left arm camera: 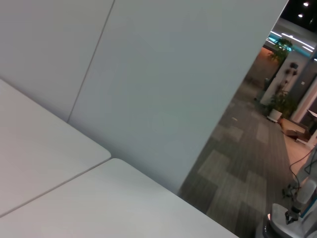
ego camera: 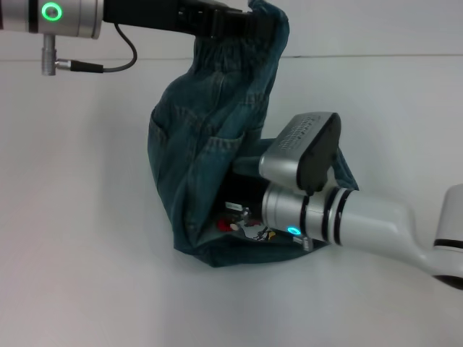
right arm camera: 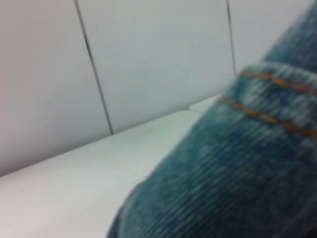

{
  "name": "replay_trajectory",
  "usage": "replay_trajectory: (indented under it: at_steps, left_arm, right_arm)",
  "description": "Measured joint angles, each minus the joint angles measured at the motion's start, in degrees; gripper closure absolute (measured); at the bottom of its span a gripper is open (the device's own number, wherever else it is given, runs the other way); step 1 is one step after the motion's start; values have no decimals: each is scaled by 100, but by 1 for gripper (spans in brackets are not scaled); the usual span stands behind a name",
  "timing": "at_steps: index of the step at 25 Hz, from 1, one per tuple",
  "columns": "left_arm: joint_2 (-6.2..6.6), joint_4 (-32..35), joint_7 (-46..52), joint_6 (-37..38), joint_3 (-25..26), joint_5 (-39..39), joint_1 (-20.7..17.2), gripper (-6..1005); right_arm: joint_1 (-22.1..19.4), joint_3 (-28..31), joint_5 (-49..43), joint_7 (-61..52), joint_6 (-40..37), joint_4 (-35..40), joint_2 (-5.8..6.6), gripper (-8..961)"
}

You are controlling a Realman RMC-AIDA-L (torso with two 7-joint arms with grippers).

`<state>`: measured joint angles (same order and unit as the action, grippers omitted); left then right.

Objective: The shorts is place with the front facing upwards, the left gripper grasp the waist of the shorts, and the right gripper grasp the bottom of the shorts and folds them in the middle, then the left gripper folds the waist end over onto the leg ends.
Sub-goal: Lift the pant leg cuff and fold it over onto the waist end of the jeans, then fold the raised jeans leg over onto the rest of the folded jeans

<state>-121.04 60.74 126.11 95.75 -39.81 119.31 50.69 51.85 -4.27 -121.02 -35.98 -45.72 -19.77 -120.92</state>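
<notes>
Table (ego camera: 72, 253): white, carries everything; the shorts (ego camera: 210, 144) sit around its middle, running toward the far edge. You have them half lifted: lower fold rests on the table, upper part hangs up from the waist (ego camera: 239, 50), likely so the halves can close on each other.

Left gripper (ego camera: 249, 25): at the far edge, high, clenched on the ruched waist; that grip keeps the cloth taut. Its wrist view shows table, wall and the office beyond.

Right gripper (ego camera: 242, 213): low, pushed into the fold near the cartoon patch (ego camera: 249, 230). Fingers hidden by denim, so you cannot tell their state; its wrist view shows a stitched edge close up.
</notes>
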Motion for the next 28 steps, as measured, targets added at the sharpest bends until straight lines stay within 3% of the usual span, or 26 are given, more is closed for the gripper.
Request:
replay_trajectory:
  at_steps: [4,13,17,21,24,28]
  left_arm:
    - [22,-67,-3,-23,0,7,-76,911]
    - [43,-439,-99,-146,-74,12,-208,918]
    - [-21,-686,-259,-324,-213,-32,-209,918]
    - [-187,-884,-511,-633,-552,-42,-127,918]
    - [-280,-1026,-550,-1173,-1116,-47,-101,917]
    - [-289,-1675,-512,-1989,-2082,-48,119,917]
  right_arm:
    - [-153,-37,-519,-682,-133,393,61,944]
    - [-1228,191,-728,-2251,-1964,2408,123,944]
    - [-1736,520,193,-2456,-2535,3045,140,945]
    - [-2139,652,1721,-2453,-2929,3080,137,945]
    - [-2284,664,2461,-2428,-3151,2957,115,946]
    - [-2315,633,2680,-2422,-3257,2863,118,946]
